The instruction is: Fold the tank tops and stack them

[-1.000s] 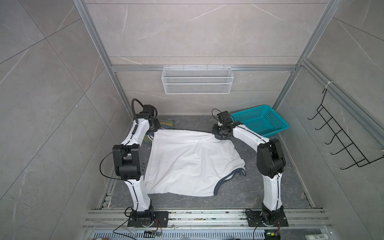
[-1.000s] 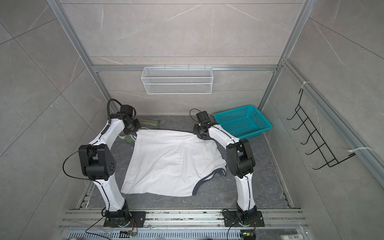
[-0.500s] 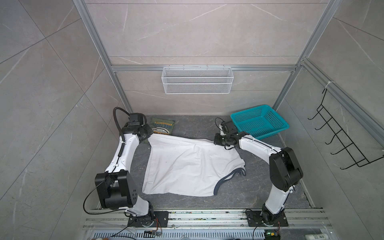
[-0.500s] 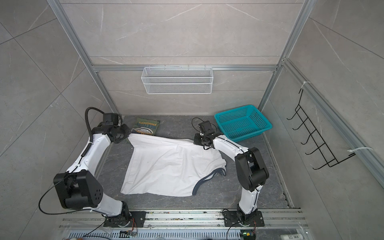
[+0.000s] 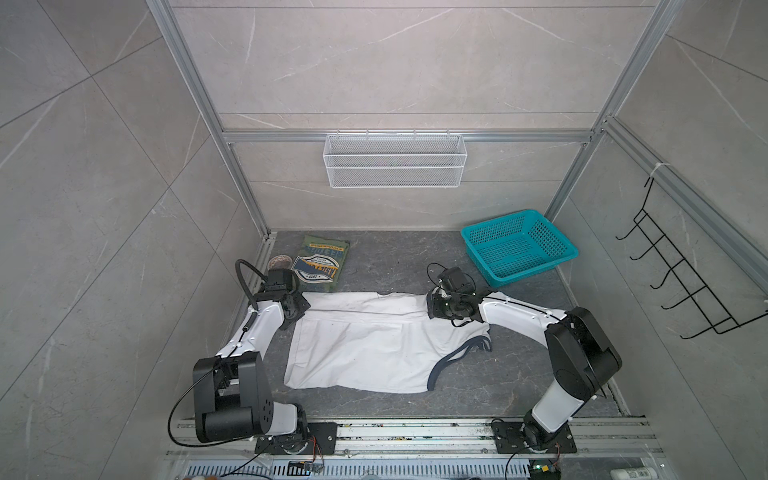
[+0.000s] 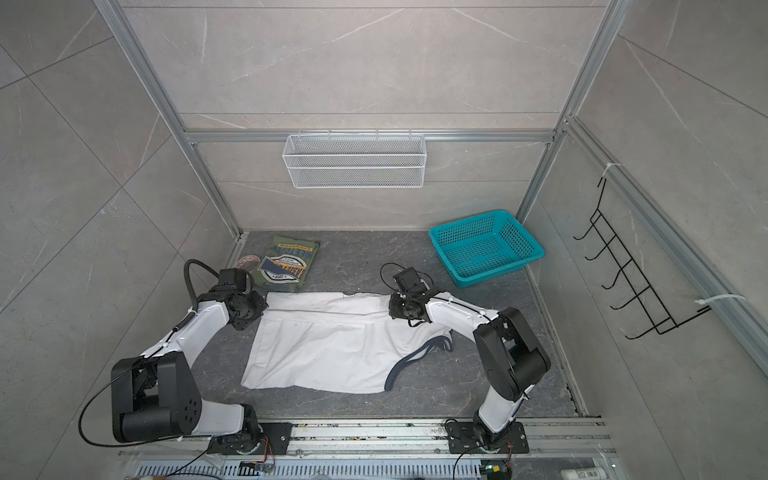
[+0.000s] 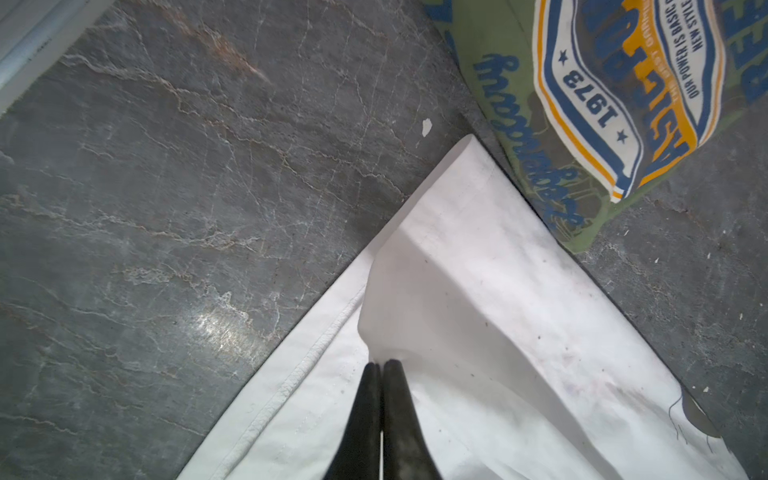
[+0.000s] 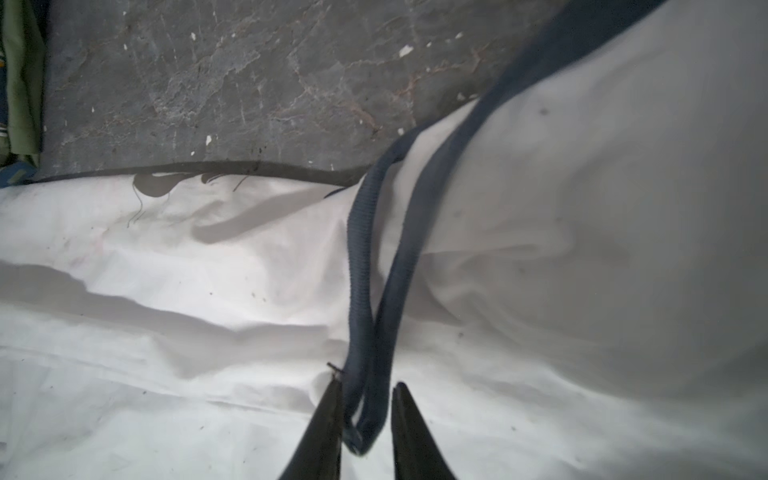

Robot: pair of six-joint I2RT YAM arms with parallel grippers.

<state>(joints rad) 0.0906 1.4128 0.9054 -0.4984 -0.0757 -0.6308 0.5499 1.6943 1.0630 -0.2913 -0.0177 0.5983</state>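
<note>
Desk: a dark grey, stone-veined desk (image 5: 395, 266) forms the floor of a booth.
Room: pale grey tiled walls (image 5: 374, 62) stand on three sides in an aluminium frame; a metal rail (image 5: 415, 432) runs along the near edge and carries both arm bases.
Fixtures: a white wire basket (image 5: 395, 160) hangs on the back wall and a black hook rack (image 5: 683, 261) on the right wall. A teal basket (image 5: 519, 249) sits in the far right corner of the desk.
Olive tank top: the olive tank top (image 5: 322, 266) lies folded, graphic up, at the far left.
White tank top: the white tank top (image 5: 374, 349) is spread across mid-desk, its far edge turned over into a band. Its far left corner lies just beside the olive one.
Left arm: the left arm (image 5: 257, 328) reaches forward with its wrist low over that corner.
Left jaws: pressed together, with a raised fold of white cloth pinched at the fingertips (image 7: 365, 415).
Right arm: the right arm (image 5: 519, 318) has its elbow raised at the right, and its forearm stretches leftward to the top's far right end.
Right jaws: slightly apart, with a loop of dark trim (image 8: 361, 270) hanging between them, not clamped.
</note>
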